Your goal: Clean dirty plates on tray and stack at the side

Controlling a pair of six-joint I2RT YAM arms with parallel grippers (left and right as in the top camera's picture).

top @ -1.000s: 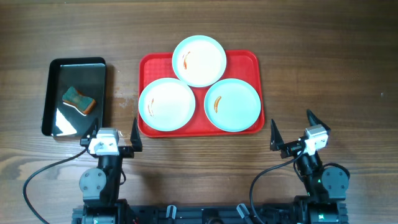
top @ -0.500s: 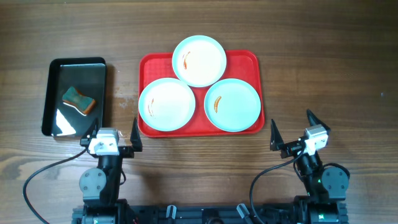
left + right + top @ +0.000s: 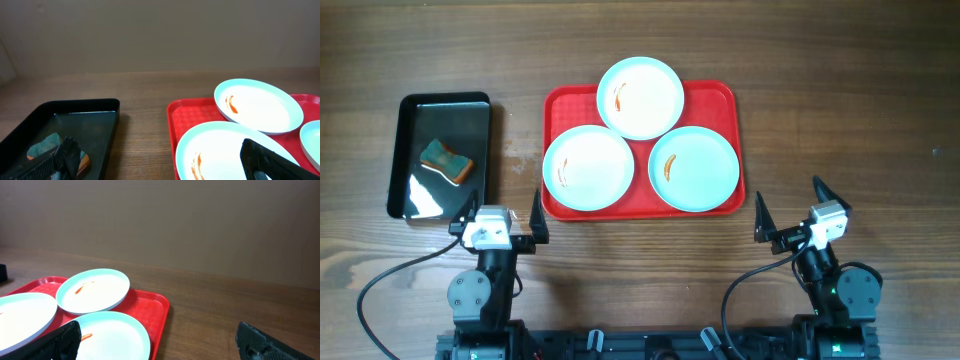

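Nothing moved, far plate (image 3: 640, 97) overhanging tray (image 3: 717, 100) rim

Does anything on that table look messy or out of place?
The far plate juts past the far rim of the red tray, while the near-left plate and near-right plate lie on it. All three carry orange-red smears. Nothing looks broken.
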